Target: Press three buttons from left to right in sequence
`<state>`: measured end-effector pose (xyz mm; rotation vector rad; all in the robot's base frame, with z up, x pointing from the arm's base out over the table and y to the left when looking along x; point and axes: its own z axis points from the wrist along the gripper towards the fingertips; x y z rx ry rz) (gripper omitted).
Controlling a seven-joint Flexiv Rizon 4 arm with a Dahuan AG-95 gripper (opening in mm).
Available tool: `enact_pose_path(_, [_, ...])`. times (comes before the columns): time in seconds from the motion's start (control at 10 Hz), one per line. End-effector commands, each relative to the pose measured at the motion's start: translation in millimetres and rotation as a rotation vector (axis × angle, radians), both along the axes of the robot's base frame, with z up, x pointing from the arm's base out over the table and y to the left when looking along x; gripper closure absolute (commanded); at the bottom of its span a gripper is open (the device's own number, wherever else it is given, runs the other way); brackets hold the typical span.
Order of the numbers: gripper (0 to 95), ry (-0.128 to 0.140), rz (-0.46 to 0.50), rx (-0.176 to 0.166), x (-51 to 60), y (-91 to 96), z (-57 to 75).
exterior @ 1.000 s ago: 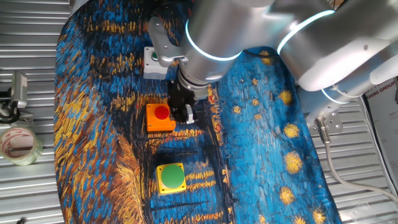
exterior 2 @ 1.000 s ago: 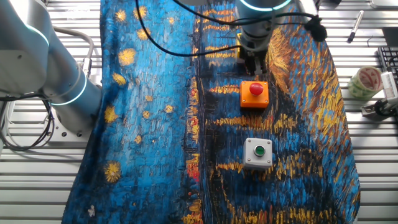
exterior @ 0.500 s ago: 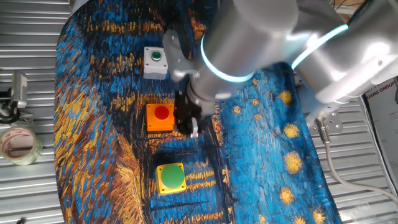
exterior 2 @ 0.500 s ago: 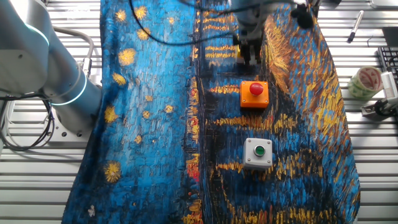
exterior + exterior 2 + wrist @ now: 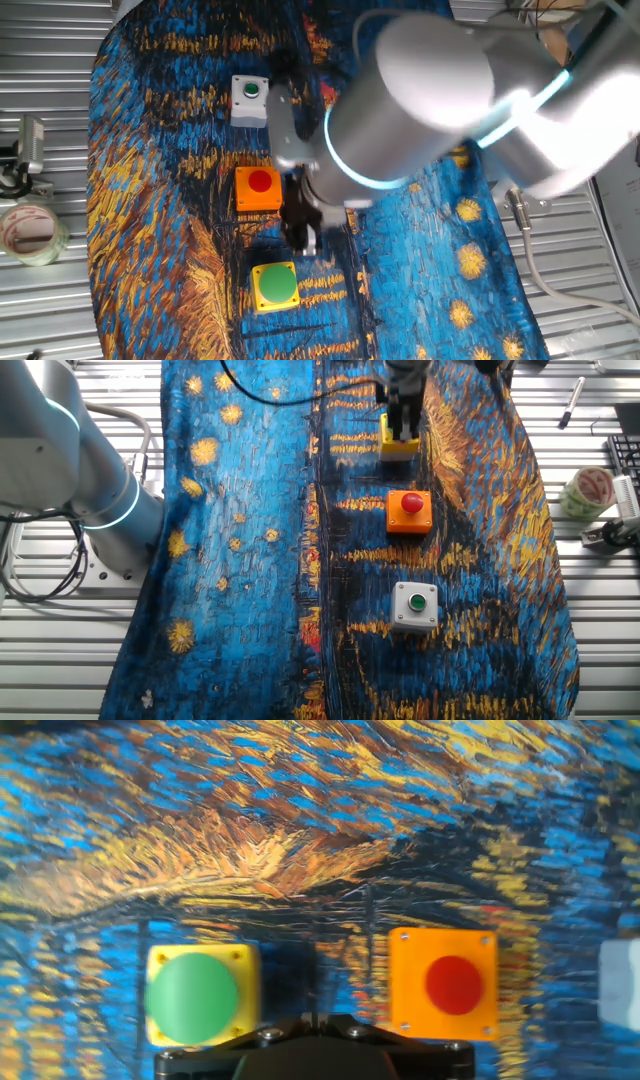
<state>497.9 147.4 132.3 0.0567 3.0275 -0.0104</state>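
Three button boxes stand in a row on the painted cloth. The white-grey box with a small green button (image 5: 249, 100) (image 5: 415, 607) shows only as an edge in the hand view (image 5: 621, 982). The orange box with a red button (image 5: 257, 188) (image 5: 409, 510) (image 5: 443, 984) is in the middle. The yellow box with a large green button (image 5: 275, 285) (image 5: 200, 995) is partly hidden by the fingers in the other fixed view (image 5: 399, 448). My gripper (image 5: 305, 237) (image 5: 403, 422) (image 5: 312, 1020) hangs above the cloth between the orange and yellow boxes, fingertips touching each other, holding nothing.
The cloth (image 5: 420, 240) covers the table. A tape roll (image 5: 30, 232) (image 5: 590, 490) and a metal clamp (image 5: 28, 145) lie off the cloth on the slatted top. A pen (image 5: 572, 400) lies near the far corner. The arm's base (image 5: 95, 490) stands beside the cloth.
My gripper has moved from beside the orange box toward the yellow box. The boxes have not moved.
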Motion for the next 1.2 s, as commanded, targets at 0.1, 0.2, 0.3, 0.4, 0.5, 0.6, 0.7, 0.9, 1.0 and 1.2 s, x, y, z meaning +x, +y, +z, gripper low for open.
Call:
enact_pose_path(0.1, [95.0,-0.007,-0.034,-0.005,-0.4,11.5,-0.8])
enact_pose_path(0.2, [95.0,-0.01,-0.042,0.0,-0.7,14.8,-1.2])
enact_pose_path(0.3, [95.0,-0.011,-0.047,0.0,-1.0,18.0,-0.9])
enact_pose_path(0.4, [95.0,-0.012,-0.055,-0.001,-1.1,21.6,-0.1])
enact_pose_path(0.5, [95.0,-0.012,-0.063,0.002,-0.7,25.0,1.0])
enact_pose_path(0.6, [95.0,-0.009,-0.071,0.002,0.4,28.4,2.4])
enact_pose_path(0.7, [95.0,-0.008,-0.08,0.005,2.1,32.9,3.8])
enact_pose_path(0.9, [95.0,-0.003,-0.1,0.004,5.4,41.1,5.5])
enact_pose_path(1.0, [95.0,-0.002,-0.107,0.008,7.4,44.8,6.7])
enact_pose_path(1.2, [95.0,-0.001,-0.107,0.008,8.3,47.4,7.3])
